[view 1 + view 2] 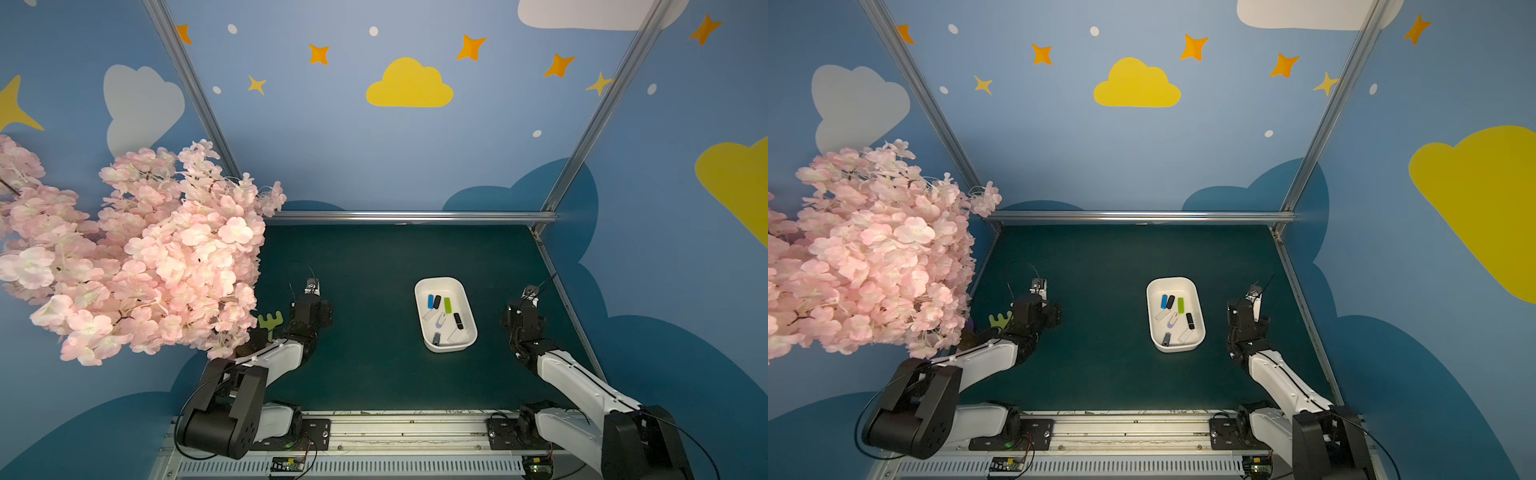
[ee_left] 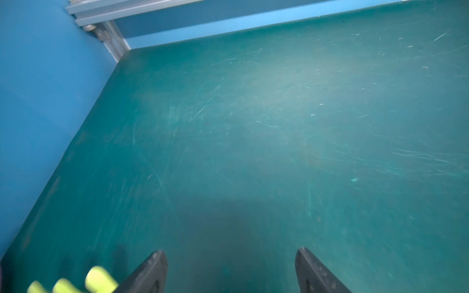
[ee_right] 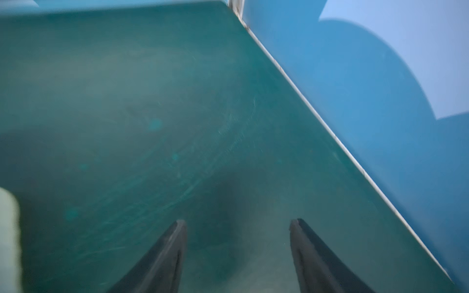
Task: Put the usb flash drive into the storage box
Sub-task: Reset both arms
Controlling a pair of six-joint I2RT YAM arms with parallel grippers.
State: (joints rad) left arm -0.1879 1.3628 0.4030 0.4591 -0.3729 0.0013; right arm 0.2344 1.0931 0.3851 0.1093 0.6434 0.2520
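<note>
I read no text or numbers anywhere. The flash drives (image 1: 447, 305) in the storage box (image 1: 440, 284) near the middle of the table are too small to tell.

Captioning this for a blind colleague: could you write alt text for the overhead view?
A white storage box on a dark green table holds several USB flash drives. The left gripper and right gripper stand clear of it on either side; pink blossoms crowd the left edge.
</note>
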